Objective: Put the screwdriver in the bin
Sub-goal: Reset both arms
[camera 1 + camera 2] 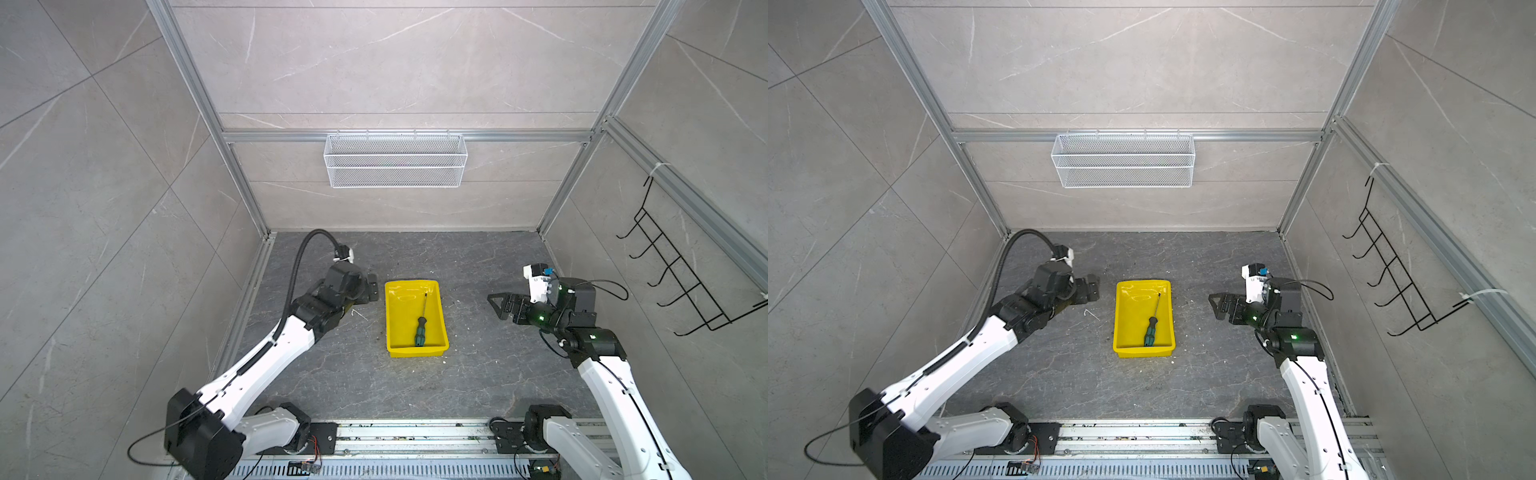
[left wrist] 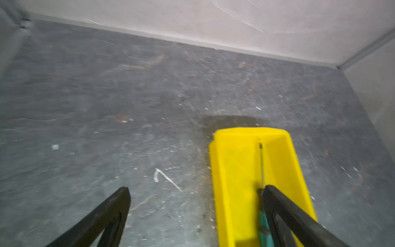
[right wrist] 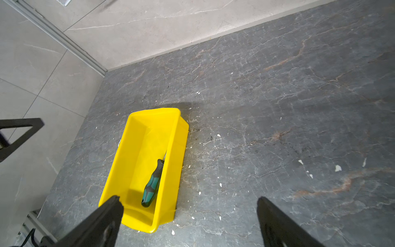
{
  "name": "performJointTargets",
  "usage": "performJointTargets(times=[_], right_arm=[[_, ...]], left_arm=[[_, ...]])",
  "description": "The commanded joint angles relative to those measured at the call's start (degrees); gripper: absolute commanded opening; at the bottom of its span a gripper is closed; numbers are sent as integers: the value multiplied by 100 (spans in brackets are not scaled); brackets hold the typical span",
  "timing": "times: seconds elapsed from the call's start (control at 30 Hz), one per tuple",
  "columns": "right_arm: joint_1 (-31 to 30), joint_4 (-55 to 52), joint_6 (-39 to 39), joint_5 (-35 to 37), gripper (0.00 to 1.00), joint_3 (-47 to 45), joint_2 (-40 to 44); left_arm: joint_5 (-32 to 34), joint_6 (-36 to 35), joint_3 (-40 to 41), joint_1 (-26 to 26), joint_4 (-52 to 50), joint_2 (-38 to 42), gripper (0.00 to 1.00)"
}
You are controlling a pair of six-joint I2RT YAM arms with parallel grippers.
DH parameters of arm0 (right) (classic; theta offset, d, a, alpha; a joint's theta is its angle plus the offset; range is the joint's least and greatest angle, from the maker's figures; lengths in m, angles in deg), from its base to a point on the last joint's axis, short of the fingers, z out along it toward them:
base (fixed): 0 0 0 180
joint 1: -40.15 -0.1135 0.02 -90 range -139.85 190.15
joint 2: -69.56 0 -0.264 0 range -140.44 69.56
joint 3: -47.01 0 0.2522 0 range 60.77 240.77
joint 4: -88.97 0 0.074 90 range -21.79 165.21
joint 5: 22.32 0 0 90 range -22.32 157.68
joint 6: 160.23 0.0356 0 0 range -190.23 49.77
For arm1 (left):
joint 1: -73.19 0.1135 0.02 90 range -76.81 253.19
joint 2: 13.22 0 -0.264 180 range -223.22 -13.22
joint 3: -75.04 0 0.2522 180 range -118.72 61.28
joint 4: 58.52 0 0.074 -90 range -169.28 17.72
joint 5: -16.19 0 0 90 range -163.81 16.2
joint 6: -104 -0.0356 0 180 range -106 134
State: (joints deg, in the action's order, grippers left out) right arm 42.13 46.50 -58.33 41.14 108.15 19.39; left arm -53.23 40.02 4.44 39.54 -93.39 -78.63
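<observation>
- The screwdriver (image 1: pixel 421 322) is seen lying inside the bin (image 1: pixel 392 332), a yellow tray placed at the centre of the dark floor in both top views.
- Its long axis is set along the tray's length: the green-and-black handle is found at the lower end of the tray in a top view, near the bottom wall, and the thin shaft is pointed toward the upper end.
- In the right wrist view the handle (image 3: pixel 152 185) is shown close against one long wall of the bin (image 3: pixel 136 128).
- The left gripper (image 2: pixel 194 192) is shown released, its jaws spread wide with nothing between them; in a top view (image 1: pixel 370 286) it is placed just to the left of the tray's upper corner, apart from the tool.
- The right gripper (image 3: pixel 188 203) is likewise seen spread and empty, held well to the right of the tray in a top view (image 1: pixel 500 305).
- The left claw is judged the nearer of the two, with the tool lying to its right and lower in the frame.
- The task is judged done as things lie; only a clear retreat of the arms, without the tray's rim being knocked, seems left.
</observation>
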Motion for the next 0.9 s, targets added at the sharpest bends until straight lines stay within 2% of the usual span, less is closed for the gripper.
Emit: performJointTargets(times=[0.0,0.2,0.3,0.4,0.57,0.67,0.77,0.87], right_arm=[[23,392,224,381,100,73,24],[29,637,344,764,100,38,17],[25,762,365,878,100,51,-10],[27,908,420,1002,100,43,1],[30,876,471,1627,100,105,80],[31,932,382,1910,100,49,204],[28,1071,269,2211,100,-67,355],[30,1349,-98,2297,100,-244,428]], left_arm=[[907,-477,375,113,649,659,100],[1618,-865,664,408,284,1192,100],[1642,-1307,892,589,541,1390,100],[1387,-1885,1277,874,1174,1557,100],[886,-3006,2275,1447,2722,1704,100],[711,-2854,2784,1895,3413,1548,100],[-117,-2499,3103,2490,3819,1379,100],[-675,-2217,3329,3018,4199,1106,100]])
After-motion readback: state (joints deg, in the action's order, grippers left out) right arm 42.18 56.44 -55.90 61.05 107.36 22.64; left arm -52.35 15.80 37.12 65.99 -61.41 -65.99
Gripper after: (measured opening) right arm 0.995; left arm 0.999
